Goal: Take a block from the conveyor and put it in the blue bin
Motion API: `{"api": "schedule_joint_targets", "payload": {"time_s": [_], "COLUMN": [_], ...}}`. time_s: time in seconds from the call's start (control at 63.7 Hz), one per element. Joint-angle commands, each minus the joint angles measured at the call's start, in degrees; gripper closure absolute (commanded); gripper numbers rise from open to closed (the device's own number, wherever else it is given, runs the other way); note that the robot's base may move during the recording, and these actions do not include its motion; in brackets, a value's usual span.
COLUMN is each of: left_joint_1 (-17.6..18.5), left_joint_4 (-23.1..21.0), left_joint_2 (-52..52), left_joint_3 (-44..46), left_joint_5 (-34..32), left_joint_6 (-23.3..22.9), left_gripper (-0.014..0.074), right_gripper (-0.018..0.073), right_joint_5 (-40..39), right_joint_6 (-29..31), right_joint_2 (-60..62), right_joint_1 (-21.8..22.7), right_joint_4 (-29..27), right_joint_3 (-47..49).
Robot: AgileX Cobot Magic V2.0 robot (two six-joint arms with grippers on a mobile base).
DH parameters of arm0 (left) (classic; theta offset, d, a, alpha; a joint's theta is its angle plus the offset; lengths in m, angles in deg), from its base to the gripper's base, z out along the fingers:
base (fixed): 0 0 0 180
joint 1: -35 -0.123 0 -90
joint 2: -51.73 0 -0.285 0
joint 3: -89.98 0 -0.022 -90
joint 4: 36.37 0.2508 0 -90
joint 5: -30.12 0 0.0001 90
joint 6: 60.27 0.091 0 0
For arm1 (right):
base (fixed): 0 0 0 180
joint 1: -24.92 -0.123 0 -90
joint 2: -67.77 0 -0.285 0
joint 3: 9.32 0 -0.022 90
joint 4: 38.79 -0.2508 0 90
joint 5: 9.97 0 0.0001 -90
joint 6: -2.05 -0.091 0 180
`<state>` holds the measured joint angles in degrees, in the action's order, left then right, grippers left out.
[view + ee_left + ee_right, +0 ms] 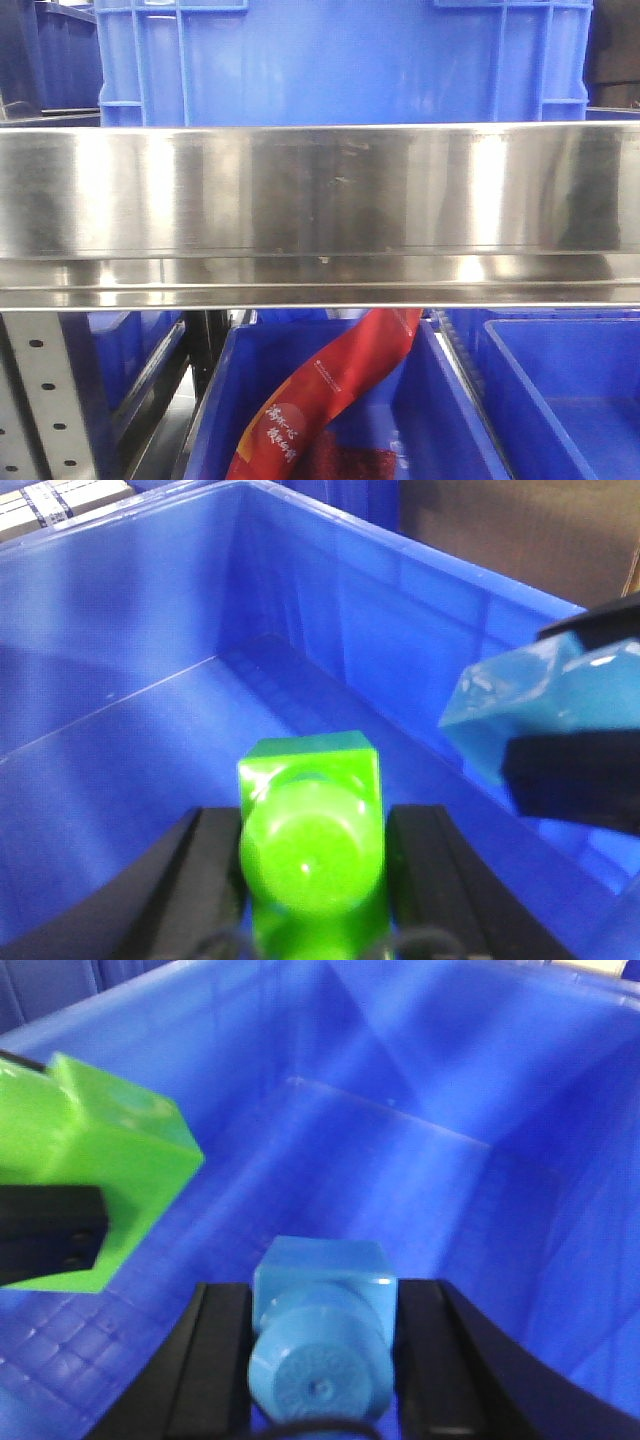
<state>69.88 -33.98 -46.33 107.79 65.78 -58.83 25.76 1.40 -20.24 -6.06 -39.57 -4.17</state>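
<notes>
Gripping block (322, 1320), claw (320, 1345) tips in view

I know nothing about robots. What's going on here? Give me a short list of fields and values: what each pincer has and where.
left pincer: shut on green block, knob toward the camera
right pincer: shut on blue block, knob toward the camera
location: both held above the inside of the blue bin
bin floor below them: bare as far as the wrist views show
blocks touching: no, apart
front view: steel rail, red packet in a lower bin; no arms visible
</notes>
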Motion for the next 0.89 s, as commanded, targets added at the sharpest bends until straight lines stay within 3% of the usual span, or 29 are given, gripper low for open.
{"api": "schedule_joint_targets", "payload": {"time_s": [0.0, 0.031, 0.079, 0.204, 0.314, 0.455, 0.581, 0.722, 0.879], "left_joint_1": [0.13, 0.13, 0.13, 0.13, 0.13, 0.13, 0.13, 0.13, 0.13], "left_joint_4": [-0.07, -0.07, -0.07, -0.07, -0.07, -0.07, -0.07, -0.07, -0.07], "left_joint_2": [0.19, 0.19, 0.31, 1.66, 3.94, 8.35, 12.19, 17.21, 26.07], "left_joint_3": [0.44, 0.67, 0.66, 0.66, 0.66, 0.66, 0.66, -2.92, -13.50], "left_joint_5": [-0.92, -0.50, -0.34, 0.68, 3.28, 7.79, 12.32, 13.75, 6.54], "left_joint_6": [-0.02, -0.02, -0.02, -0.02, -0.02, -0.02, -0.02, -0.62, -2.16], "left_gripper": [0.0022, -0.0024, -0.0015, 0.0043, 0.0168, 0.0456, 0.0708, 0.0707, 0.0707], "right_gripper": [0.0130, 0.0102, 0.0089, 0.0183, 0.0406, 0.0720, 0.0721, 0.0721, 0.0721], "right_joint_5": [-1.47, -1.32, -0.97, -0.04, 1.50, 1.97, 1.47, -1.03, -4.74], "right_joint_6": [0.25, 0.25, 0.25, 0.25, 0.25, 0.25, 0.25, 0.25, 0.25], "right_joint_2": [0.34, 0.44, 0.58, 2.23, 4.94, 9.43, 14.15, 21.09, 29.88], "right_joint_1": [0.00, 0.00, 0.00, 0.00, 0.00, 0.00, 0.00, 0.00, 0.00], "right_joint_4": [0.77, 0.77, 0.77, 0.77, 0.77, 0.77, 0.77, 0.77, 0.77], "right_joint_3": [0.52, 0.76, 0.94, 1.04, 0.89, 0.70, -0.90, -6.50, -15.98]}}
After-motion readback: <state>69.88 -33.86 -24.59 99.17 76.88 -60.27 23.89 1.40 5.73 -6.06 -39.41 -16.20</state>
